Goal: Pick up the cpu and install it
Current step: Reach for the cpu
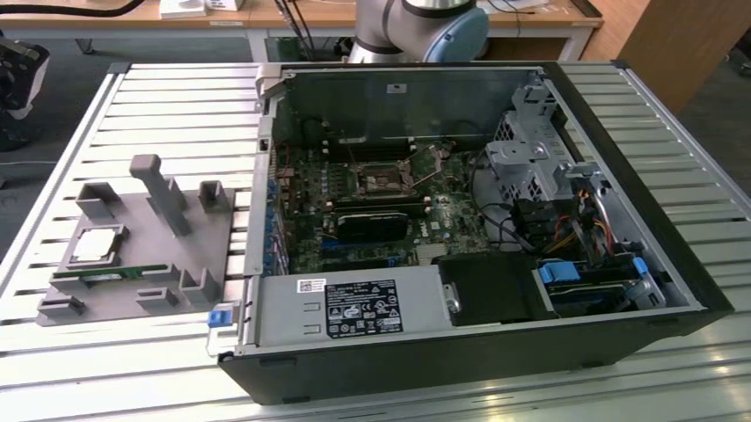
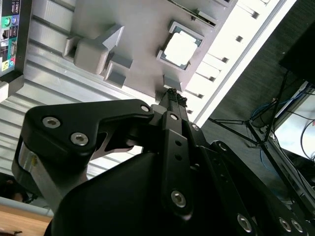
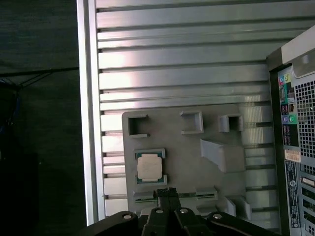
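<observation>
Fingers point(image 3: 164, 192) pinched together on nothing, hovers over the grey holder point(image 3: 182, 147) near the cpu point(image 3: 149, 167), seated flat in its recess, presumably for a top-down pickup.

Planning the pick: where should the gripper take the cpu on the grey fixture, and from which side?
Probably from straight above, pinching two opposite thin edges. The cpu lies flat, metal top up, seated in a shallow nest on the grey fixture, whose low walls would block a sideways approach.
</observation>
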